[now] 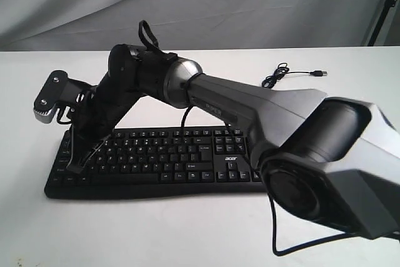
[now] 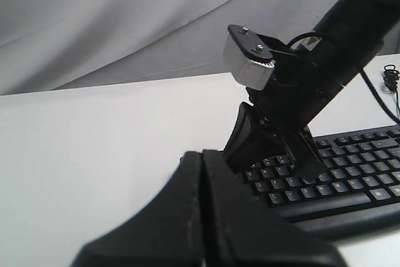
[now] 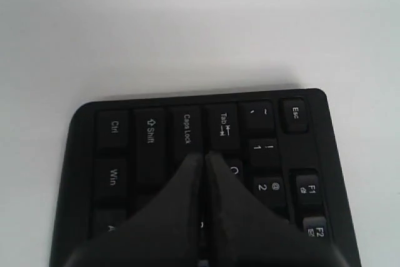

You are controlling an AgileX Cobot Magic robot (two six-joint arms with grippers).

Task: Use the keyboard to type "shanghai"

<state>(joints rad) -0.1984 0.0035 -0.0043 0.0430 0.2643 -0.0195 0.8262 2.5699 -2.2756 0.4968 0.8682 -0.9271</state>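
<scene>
Keyboard (image 1: 156,167): a wide, flat, black plastic board with white legends. It lies on the white table (image 1: 187,236), left of centre in the exterior view.
Right gripper (image 3: 204,154): your arm reaches across to the keyboard's left end. The black fingers are pressed together, holding nothing, with tips just beside Caps Lock and Tab. Contact cannot be told.
Left gripper (image 2: 201,153): black fingers pressed together, empty, near that same end.
Cable (image 1: 281,74): thin, black, coiled on the table behind the keyboard.

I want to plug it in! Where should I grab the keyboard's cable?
Probably the USB plug at the loose end, from above: it lies flat on the table, stiff and clear of the coiled cable.
</scene>
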